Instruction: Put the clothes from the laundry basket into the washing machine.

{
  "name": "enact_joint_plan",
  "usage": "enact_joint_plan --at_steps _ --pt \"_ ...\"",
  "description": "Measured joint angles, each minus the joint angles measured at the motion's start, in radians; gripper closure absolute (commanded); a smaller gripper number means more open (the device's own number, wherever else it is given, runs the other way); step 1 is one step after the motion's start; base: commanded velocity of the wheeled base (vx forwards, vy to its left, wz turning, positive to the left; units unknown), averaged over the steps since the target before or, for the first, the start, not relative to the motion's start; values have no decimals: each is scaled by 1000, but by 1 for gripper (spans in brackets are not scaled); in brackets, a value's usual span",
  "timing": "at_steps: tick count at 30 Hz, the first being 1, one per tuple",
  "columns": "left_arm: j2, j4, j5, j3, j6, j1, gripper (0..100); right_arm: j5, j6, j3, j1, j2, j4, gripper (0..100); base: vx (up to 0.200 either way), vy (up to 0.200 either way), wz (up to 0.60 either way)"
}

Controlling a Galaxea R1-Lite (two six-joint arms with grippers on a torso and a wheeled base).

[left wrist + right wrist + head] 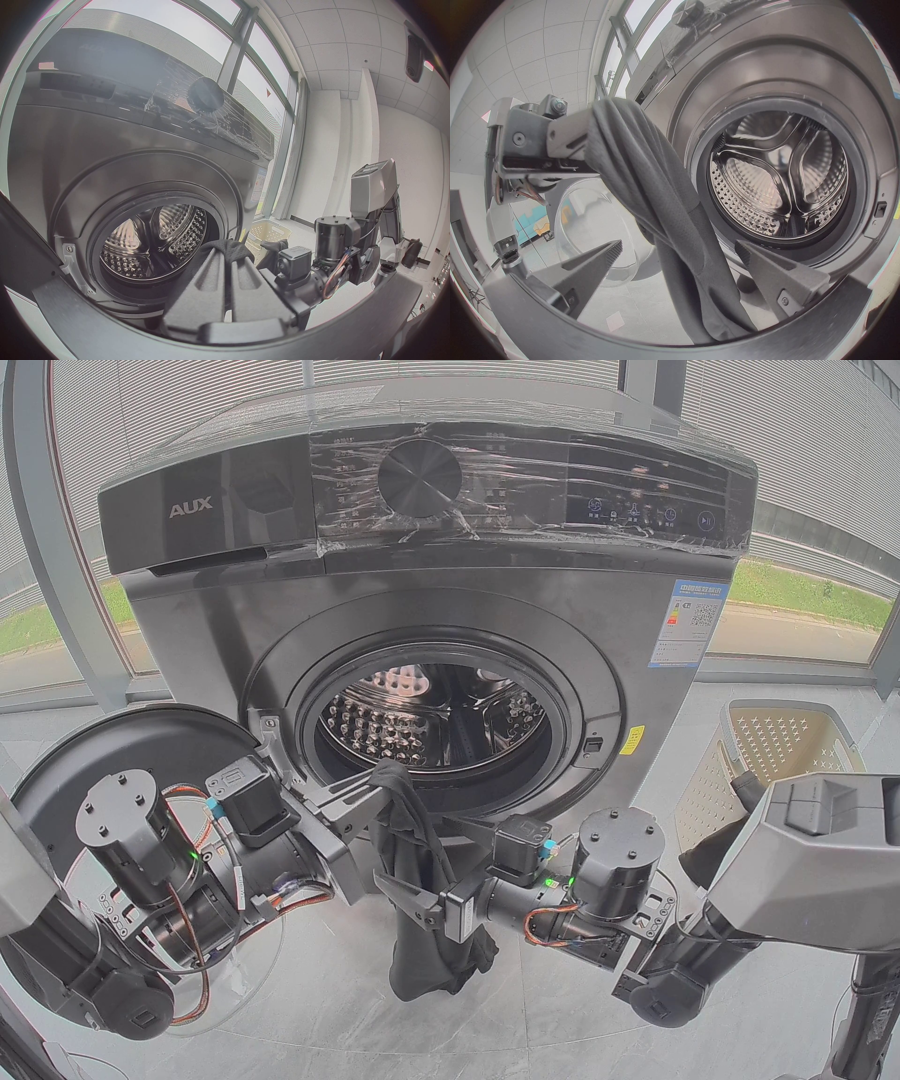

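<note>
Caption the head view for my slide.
Left end effector shut on a dark garment before the open washing machine; right end effector open around it.

We've got a washing machine (216,632) in smooth grey metal with a satin sheen. Its control panel (253,491) is glossy black, partly under crinkled clear plastic film (525,482). The drum (375,726) is bright, polished, perforated metal. The garment (412,847) is dark, matt, finely textured cloth. The 2 fingers (778,276) of the right gripper (678,243) look like matt dark plastic. The laundry basket (787,735) is cream perforated plastic, and the floor (328,1007) is glossy pale tile.
</note>
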Motion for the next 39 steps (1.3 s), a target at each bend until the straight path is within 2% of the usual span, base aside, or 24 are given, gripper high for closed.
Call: enact_joint_plan --at_steps 1,2,10,18,19,21,26,31,39 --pt "0 0 0 0 0 -1 100 0 0 -10 -1 10 0 0 0 0 0" --pt "-1 0 0 0 0 -3 100 -1 0 -20 -2 17 0 100 0 0 0" --pt "-17 0 -4 5 -4 -21 100 -9 0 -88 -7 73 -7 100 0 0 0" --pt "-16 0 -5 13 -4 -21 100 -26 2 -95 -9 73 -7 100 0 0 0" --pt "-14 1 -7 16 -6 -19 0 -28 3 -92 -6 67 -7 100 0 0 0" --pt "-13 1 -8 20 -10 -17 0 -33 4 -86 0 58 -7 100 0 0 0" --pt "7 2 0 24 -60 -9 0 -48 12 -52 7 10 -7 100 0 0 0" --pt "50 3 24 20 -68 16 0 -53 29 6 1 -64 -6 100 0 0 0" --pt "96 2 47 15 -77 69 0 -59 46 70 -63 -164 -1 100 0 0 0"
